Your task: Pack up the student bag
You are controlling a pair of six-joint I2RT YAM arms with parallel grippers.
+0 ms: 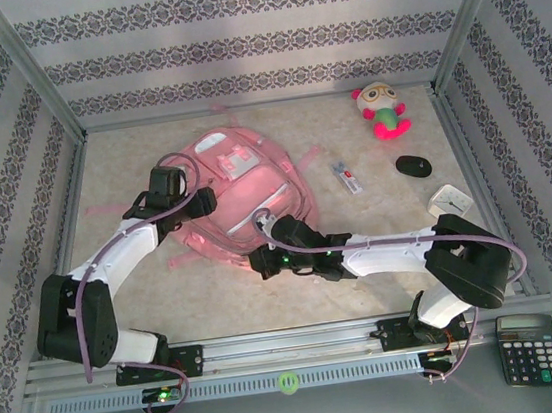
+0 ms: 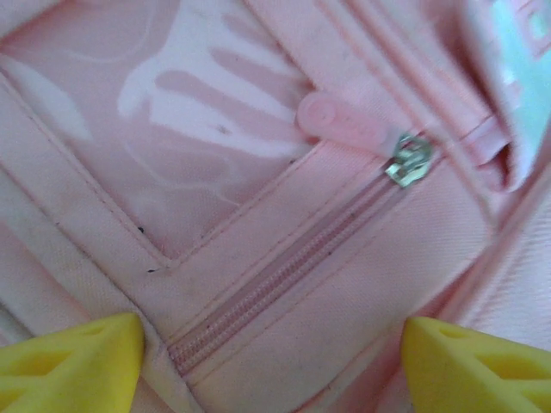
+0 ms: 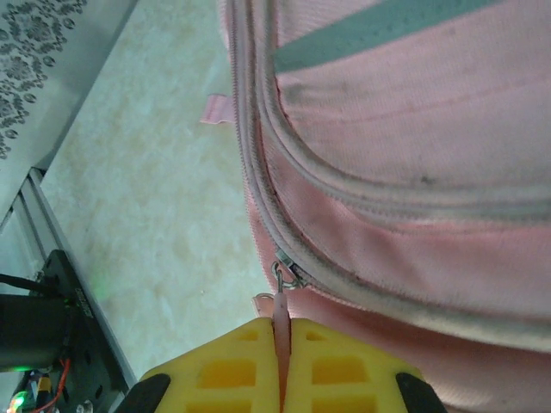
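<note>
student bag lies flat on the table, left of centre. right hand clenched on the pink zip pull at the bag's near edge. left hand released, spread over the front pocket zip, contact unclear. likely step: unzipping. pull along the zip line, not upward, or the tab slips. left hand should pin the fabric so the bag doesn't drag.

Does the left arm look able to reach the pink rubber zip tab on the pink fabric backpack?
Probably yes: the open left gripper hovers close over the backpack, tab uncovered ahead of it.
</note>
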